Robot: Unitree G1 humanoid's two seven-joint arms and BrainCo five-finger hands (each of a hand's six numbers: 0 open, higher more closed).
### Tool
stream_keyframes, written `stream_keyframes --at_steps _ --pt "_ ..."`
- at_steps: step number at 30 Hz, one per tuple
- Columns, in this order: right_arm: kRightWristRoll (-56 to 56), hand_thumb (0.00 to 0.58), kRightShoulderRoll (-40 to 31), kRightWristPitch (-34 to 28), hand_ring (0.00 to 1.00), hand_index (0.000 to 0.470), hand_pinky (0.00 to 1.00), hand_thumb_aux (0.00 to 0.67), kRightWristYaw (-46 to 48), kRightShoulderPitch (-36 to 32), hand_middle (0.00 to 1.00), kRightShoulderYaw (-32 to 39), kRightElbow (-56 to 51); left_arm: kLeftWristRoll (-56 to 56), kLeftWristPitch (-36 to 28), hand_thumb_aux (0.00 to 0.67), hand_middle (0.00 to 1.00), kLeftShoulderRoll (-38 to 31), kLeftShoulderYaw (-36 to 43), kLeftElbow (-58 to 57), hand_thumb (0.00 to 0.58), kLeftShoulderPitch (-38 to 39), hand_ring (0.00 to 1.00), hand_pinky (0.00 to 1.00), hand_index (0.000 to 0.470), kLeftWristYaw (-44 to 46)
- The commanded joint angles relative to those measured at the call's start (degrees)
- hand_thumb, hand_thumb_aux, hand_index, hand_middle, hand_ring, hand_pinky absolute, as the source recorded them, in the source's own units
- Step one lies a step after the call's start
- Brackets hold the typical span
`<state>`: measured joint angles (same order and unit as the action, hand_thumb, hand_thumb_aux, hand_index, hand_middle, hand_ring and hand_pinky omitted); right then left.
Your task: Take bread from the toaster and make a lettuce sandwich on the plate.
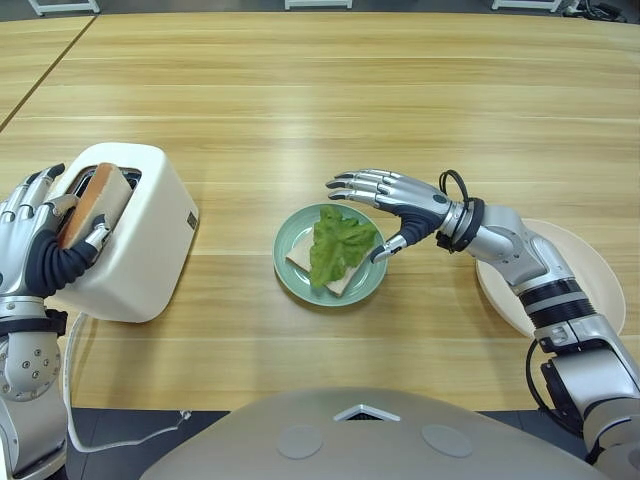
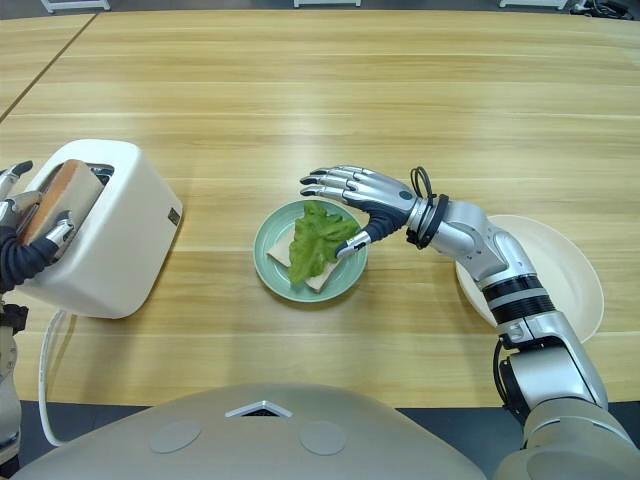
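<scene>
Green lettuce (image 1: 340, 245) covers the bottom slice (image 1: 297, 261); the top bread slice (image 1: 97, 203) comes next.
Well left of the green plate (image 1: 370, 280), the left robot hand (image 1: 40, 245) pinches the bread slice standing in the white toaster (image 1: 150, 240), thumb on one face and fingers behind. Over the plate's right rim, the right robot hand (image 1: 395, 195) hovers spread, holding nothing. Best to draw the slice straight up out of the slot so the toaster does not tip, then lay it flat on the lettuce, edges matched to the slice beneath.
</scene>
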<state>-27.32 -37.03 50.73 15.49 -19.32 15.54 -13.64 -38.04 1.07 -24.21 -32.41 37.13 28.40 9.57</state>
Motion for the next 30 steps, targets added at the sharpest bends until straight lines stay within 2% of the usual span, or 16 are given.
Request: stream_keyframes --at_steps 1,5,9,13,17,23,26,30 --pt "-0.90 0.000 -0.74 -0.03 0.00 0.000 0.00 0.000 0.31 0.02 0.00 -0.41 -0.01 4.23 2.15 0.670 0.00 -0.87 -2.16 2.34 0.580 -4.26 0.00 0.00 0.470 -2.58" --pt "-0.67 0.000 -0.81 0.03 0.00 0.000 0.00 0.000 -0.85 -0.12 0.00 -1.67 -0.49 3.08 1.85 0.670 0.00 -6.20 -2.32 5.36 0.580 -15.19 0.00 0.00 0.470 -3.46" --pt "-1.22 0.000 -0.81 -0.12 0.00 0.000 0.00 0.000 -2.60 -0.66 0.00 -3.02 -1.47 -4.83 2.58 0.670 0.00 -11.37 5.31 3.23 0.580 -24.69 0.00 0.00 0.470 -2.10" --pt "-1.50 0.000 -0.51 0.01 0.00 0.000 0.00 0.000 -3.78 -1.29 0.00 -3.50 -2.66 -11.09 3.76 0.670 0.00 -10.83 15.07 2.98 0.580 -30.53 0.00 0.00 0.470 -1.41" --pt "-1.96 0.000 -0.74 -0.31 0.00 0.000 0.00 0.000 -5.87 -2.17 0.00 -4.60 -4.78 -17.78 5.18 0.670 0.00 -7.04 28.03 0.61 0.580 -36.29 0.00 0.00 0.470 -0.21" --pt "-5.23 0.000 -1.86 -3.05 0.00 0.000 0.00 0.000 -10.73 -2.21 0.00 -6.81 -8.52 -30.08 6.57 0.670 0.00 -0.60 45.35 -13.34 0.580 -39.06 0.00 0.00 0.470 -2.52" --pt "-5.69 0.000 -2.19 -3.53 0.00 0.000 0.00 0.000 -11.86 -2.15 0.00 -7.09 -9.71 -34.60 5.45 0.670 0.00 1.48 50.92 -19.70 0.580 -38.07 0.00 0.00 0.470 -3.57" --pt "-6.21 0.000 -2.33 -3.33 0.00 0.000 0.00 0.000 -12.83 -2.23 0.00 -6.63 -10.90 -38.64 3.57 0.670 0.00 3.53 55.86 -22.77 0.580 -36.96 0.00 0.00 0.470 -3.57"
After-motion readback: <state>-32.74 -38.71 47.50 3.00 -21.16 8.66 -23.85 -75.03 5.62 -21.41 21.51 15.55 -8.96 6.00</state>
